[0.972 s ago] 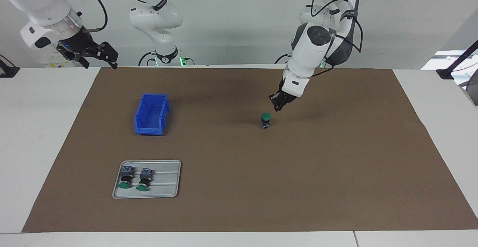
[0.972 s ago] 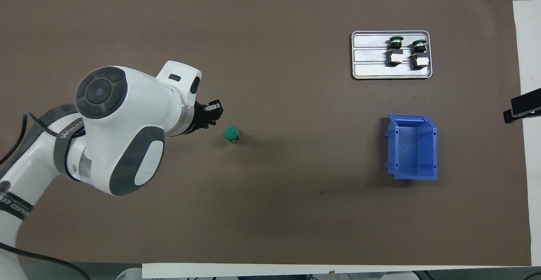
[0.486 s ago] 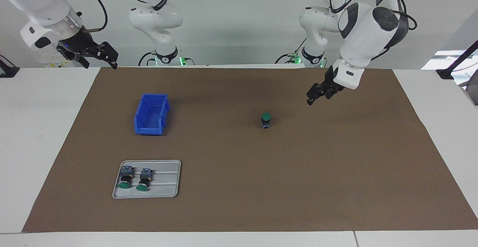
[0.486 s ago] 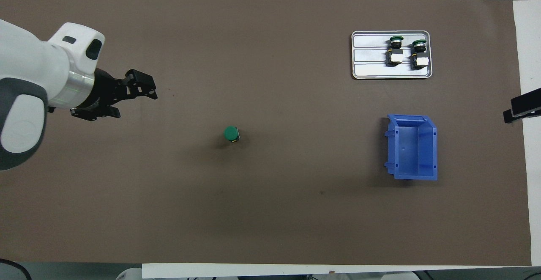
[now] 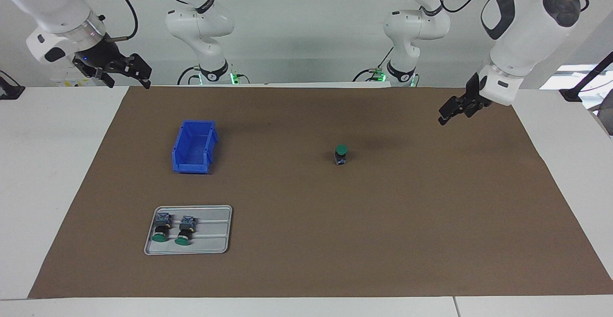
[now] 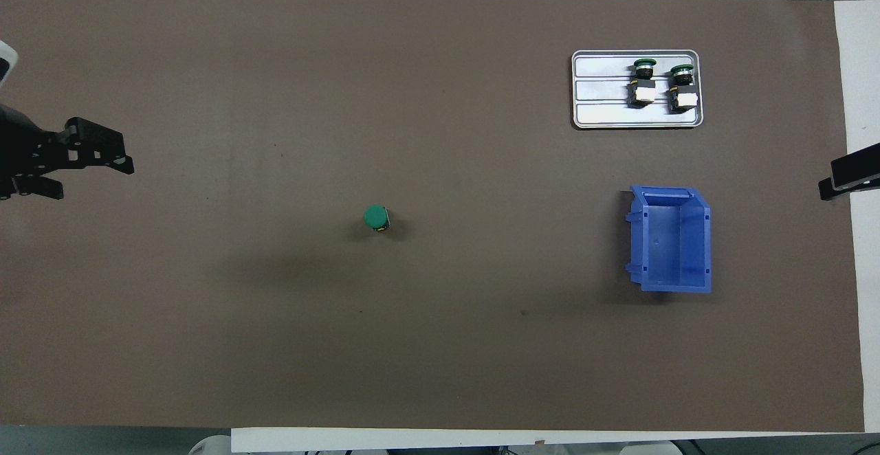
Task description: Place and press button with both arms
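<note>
Facing view shows the button [image 5: 341,154] standing upright on the brown mat [image 5: 383,221] of the tabletop, green mushroom cap up over a black collar and bluish-grey block, with nothing touching it and bare mat all round it. Toward the right arm's end from the button sits an empty blue bin [image 5: 194,146], and farther from the robots than the bin a grey tray [image 5: 218,240] holds two more buttons [image 5: 173,229] lying on their sides. The left claw [image 5: 452,110] hangs open and empty over the mat toward the left arm's end, well apart from the button, while the right claw [image 5: 125,72] waits open in the air over the mat's edge at the right arm's end
</note>
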`<state>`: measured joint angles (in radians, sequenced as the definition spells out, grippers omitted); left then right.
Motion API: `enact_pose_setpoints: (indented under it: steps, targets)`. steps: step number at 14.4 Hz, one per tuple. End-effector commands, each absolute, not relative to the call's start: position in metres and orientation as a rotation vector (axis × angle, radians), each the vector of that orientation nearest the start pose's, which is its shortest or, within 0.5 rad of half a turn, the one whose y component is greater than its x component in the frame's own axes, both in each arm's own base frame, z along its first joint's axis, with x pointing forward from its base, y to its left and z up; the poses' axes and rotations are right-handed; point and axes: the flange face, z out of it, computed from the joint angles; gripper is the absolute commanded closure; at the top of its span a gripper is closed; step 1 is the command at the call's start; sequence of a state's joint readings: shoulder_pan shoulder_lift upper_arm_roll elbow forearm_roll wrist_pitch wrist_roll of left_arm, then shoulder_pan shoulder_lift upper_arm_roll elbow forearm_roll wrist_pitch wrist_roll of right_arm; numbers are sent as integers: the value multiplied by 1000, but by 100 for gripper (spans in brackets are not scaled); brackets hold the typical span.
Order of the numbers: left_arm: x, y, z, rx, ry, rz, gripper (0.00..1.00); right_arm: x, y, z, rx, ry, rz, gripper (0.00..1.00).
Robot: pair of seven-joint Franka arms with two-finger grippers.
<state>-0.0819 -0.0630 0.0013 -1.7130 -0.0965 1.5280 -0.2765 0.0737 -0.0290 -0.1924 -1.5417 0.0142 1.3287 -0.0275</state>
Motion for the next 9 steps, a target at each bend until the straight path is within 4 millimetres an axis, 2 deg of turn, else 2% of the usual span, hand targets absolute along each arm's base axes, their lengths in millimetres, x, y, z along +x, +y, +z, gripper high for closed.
enact_pose_setpoints:
  steps: [1,4,5,6,7,9]
  targets:
    - [507,-32,611,-3166,-261,268,0,508,-61,636,-3087,123,288,0]
    - [504,-22,612,-3096,-229,264,0,507,-60,637,-3085,63,286,0]
    - [501,-20,613,-3097,-236,262,0,508,-51,638,-3079,-41,281,0]
    - [501,-12,613,-3096,-257,265,0,513,-21,638,-3081,-161,259,0]
    - [501,-14,611,-3094,-257,274,0,518,7,639,-3094,-174,218,0]
    - [499,-10,614,-3096,-270,258,0,521,105,631,-3128,-77,200,0]
